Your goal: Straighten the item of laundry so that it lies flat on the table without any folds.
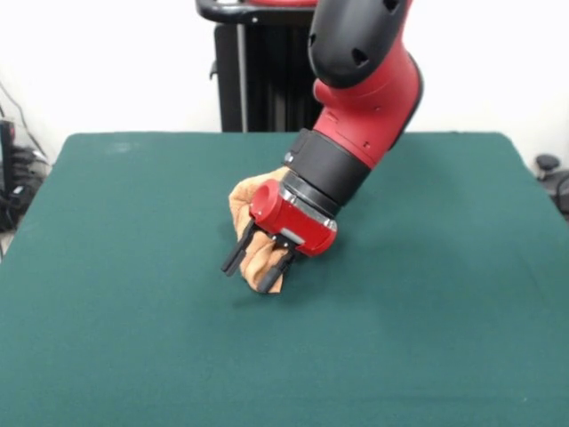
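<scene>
One towel (252, 197), all bunched up in a lump. Sat near the middle of the surface (133, 338), well away from every edge. Was partly hidden behind the red arm (364, 116), tilted down over it from above. Showed no stripes and no label from this side.

Fingers (256, 264) spread wide apart, down low at the near end of the lump. Had a fold of tan cloth showing in the gap between them. Did not look pinched shut on it. Could not tell if the tips touched the surface.

Looked soft and floppy, like any small towel. Probably weighed very little. Would bend and sag wherever lifted, and would not hold a shape. Would not break if dropped. Seemed fuzzy, not slippery, so likely to stay put once pinched. Might drag a bit on the green cloth, so pulling it along could make new wrinkles.

Best to grab at a corner or an edge, not the fat middle of the lump. Would open out more easily that way, with the rest hanging or trailing behind. Could not pick out a clear corner here, with so much tucked under or hidden.

Far from done: lots of folds, nothing flat yet.
</scene>
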Controlling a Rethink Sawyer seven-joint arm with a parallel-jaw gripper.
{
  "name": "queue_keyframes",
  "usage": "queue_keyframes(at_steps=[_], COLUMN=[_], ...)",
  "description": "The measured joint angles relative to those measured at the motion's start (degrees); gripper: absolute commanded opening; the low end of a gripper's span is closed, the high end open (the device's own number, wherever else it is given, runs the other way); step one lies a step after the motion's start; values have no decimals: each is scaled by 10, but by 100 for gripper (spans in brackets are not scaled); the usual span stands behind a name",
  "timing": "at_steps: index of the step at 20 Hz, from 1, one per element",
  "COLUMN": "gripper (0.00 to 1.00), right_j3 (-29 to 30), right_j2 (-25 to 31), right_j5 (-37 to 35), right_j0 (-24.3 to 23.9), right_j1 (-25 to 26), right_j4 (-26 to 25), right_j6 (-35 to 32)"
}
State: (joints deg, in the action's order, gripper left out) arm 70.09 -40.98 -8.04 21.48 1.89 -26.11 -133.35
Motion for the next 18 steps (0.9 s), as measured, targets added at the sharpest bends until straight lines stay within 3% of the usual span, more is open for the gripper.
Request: queue_keyframes(at_steps=[18], gripper=[100], right_j3=[20], right_j2=[51], right_j5=[0], right_j0=[-27], right_j1=[-47], right_j4=[-56], right_j6=[0])
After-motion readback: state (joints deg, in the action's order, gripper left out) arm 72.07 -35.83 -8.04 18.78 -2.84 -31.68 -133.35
